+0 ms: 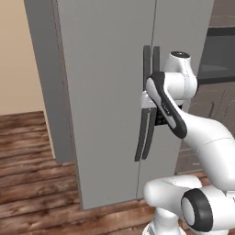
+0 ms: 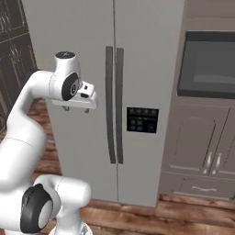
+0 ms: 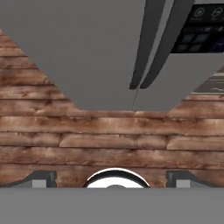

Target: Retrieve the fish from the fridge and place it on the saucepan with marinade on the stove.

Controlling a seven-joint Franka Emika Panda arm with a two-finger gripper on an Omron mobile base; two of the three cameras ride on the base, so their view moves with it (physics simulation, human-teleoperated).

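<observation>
Kitchen ahead: fridge (image 2: 137,69) shut, its upright handles (image 2: 114,103) just right of our gripper (image 2: 76,109), fingers open, downward.

My arm (image 1: 202,137): glossy white rounded shells, thick tubular links joined by bulbous housings, with dark grey to black bands and round dark caps at the joints, one cap near the base and one on the upper housing. My hand (image 2: 81,97): a flat white block with a small dark window on its face. My fingers (image 3: 41,179): two small dark grey tips, squared off.
</observation>
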